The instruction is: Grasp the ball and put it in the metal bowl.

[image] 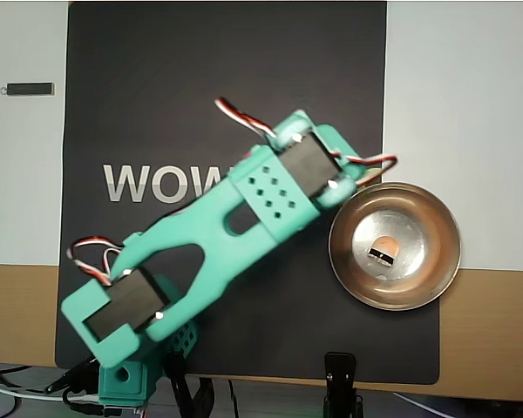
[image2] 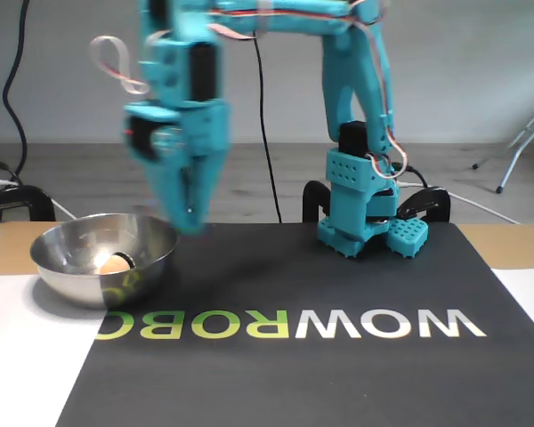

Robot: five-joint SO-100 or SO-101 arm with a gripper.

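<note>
We are looking at the claw (image2: 192,222) first, because the whole question now is on which side of it the ball is lying. In the fixed view the claw is hanging above the black mat (image2: 338,356), its tips pointing down and close together, with nothing between them; the picture is blurred there, so we are judging it as closed and empty, not more.

The ball (image2: 115,263) is sitting inside the metal bowl (image2: 62,267), to the left of the claw and lower than its tips in the fixed view. In the overhead view the same ball (image: 384,252) is resting near the middle of the bowl's flat bottom, and the metal bowl (image: 427,283) is lying to the right of the arm's head, just beside it but not under it. No part of the arm is covering the bowl there.

So we are judging that the putting step is already done: the ball is in the bowl and the claw is standing apart from it. The ball is round, so no long axis is mattering here. What is left, in our opinion, is only for the arm to go away from the bowl side, toward its base (image2: 360,227), without touching the bowl's rim.
</note>
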